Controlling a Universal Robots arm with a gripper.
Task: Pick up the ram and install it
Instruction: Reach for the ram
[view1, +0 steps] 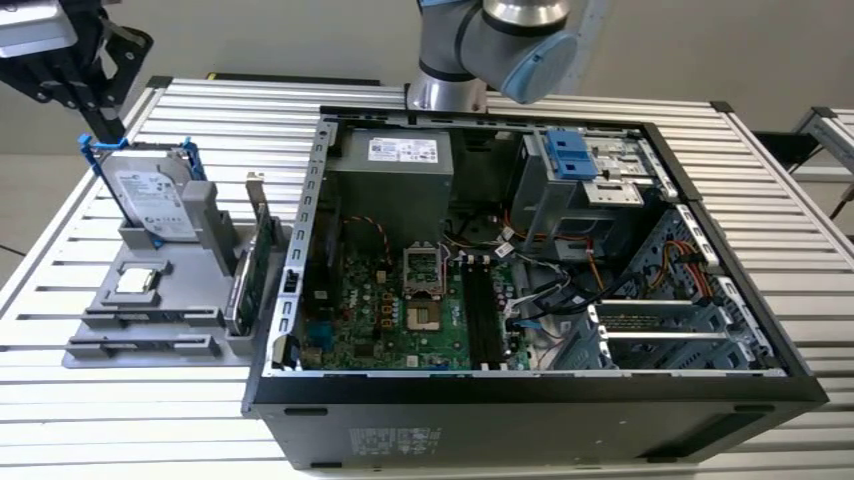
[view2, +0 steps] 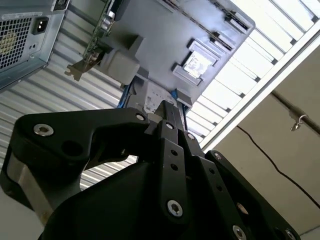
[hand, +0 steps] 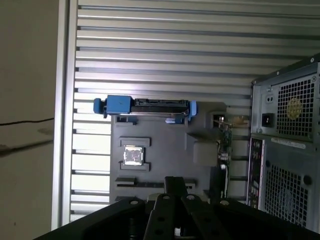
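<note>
A slatted metal table (view1: 200, 110) is seen carrying an open computer case (view1: 534, 415), laid on its side with the circuit board facing up. The robot arm (view1: 514, 40) is mounted behind the case. On the exterior view's left of the case, a grey holder (view1: 147, 320) is set on the table. A hard drive (view1: 147, 200) in a blue frame is stood upright in it. An expansion card (view1: 267, 250) with a metal bracket is held on edge at the side nearest the case.

The ram (view1: 240, 292) appears to be stood on edge in one of the long slotted supports at the holder's front, though its outline is hard to separate there. A small silver square part (view1: 138, 281) is laid flat in the holder.

The gripper (view1: 111, 128) is held just above the hard drive's top edge. In both wrist views its fingers (view2: 166, 107) are seen pressed together (nothing is gripped between them).
</note>
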